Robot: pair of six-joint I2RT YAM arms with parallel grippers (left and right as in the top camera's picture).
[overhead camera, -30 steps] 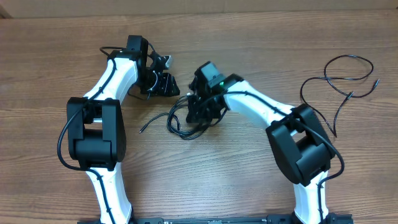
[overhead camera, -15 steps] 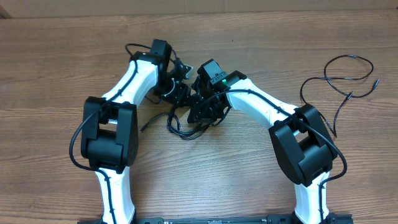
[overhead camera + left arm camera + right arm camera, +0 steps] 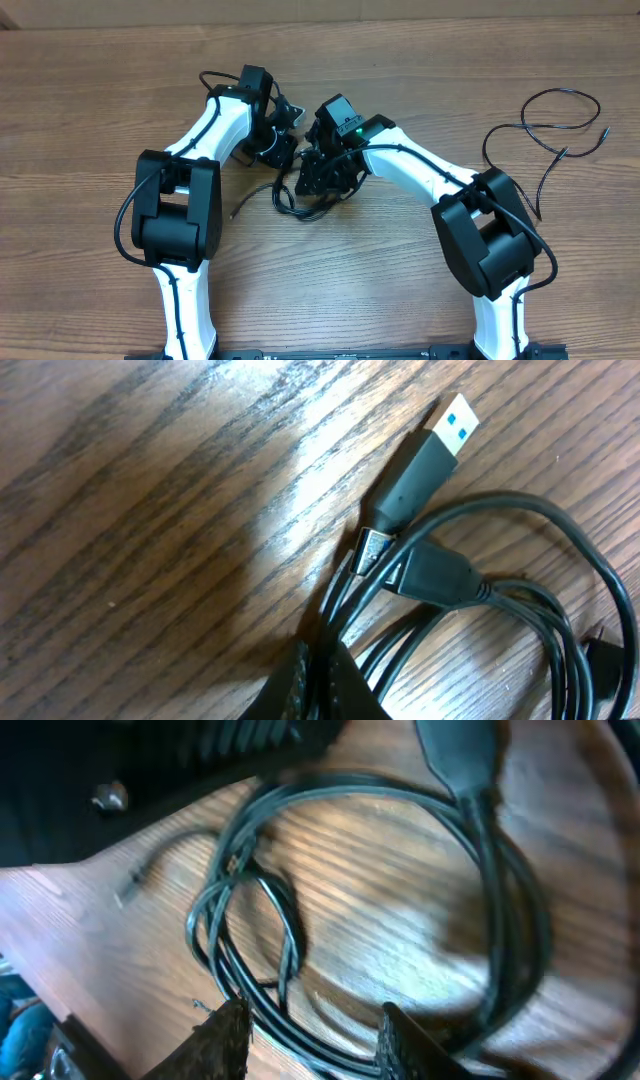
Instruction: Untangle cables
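The cables (image 3: 290, 200) lie in a black tangle at the middle of the desk (image 3: 420, 300), and from overhead most of the knot is hidden under the two hands that meet above it; only a few loops and one stray end show on the near side. In the left wrist view the bundle is cut off at the right and bottom edges, and its strands run in under the dark tip of the left hand (image 3: 278, 150), which is closed tight; whether a strand is pinched inside it cannot be made out. The right wrist view is blurred, yet it shows the coils (image 3: 250, 920) as several thin cords stacked in a rough ring, passing between the fingertips (image 3: 225, 1040) of the right hand (image 3: 325, 175), which stand partly apart and grip nothing. The cords are smooth, round and slightly glossy. A flat USB plug (image 3: 425, 460) with a silvery, blue-tongued tip points up and right, resting on the wood, and a second plug (image 3: 435, 575), stubby and matte black, lies just beside it under a crossing loop. A loose cord (image 3: 550, 130) curls alone, well apart at the far right. The desk is brown wood with a strong streaked grain
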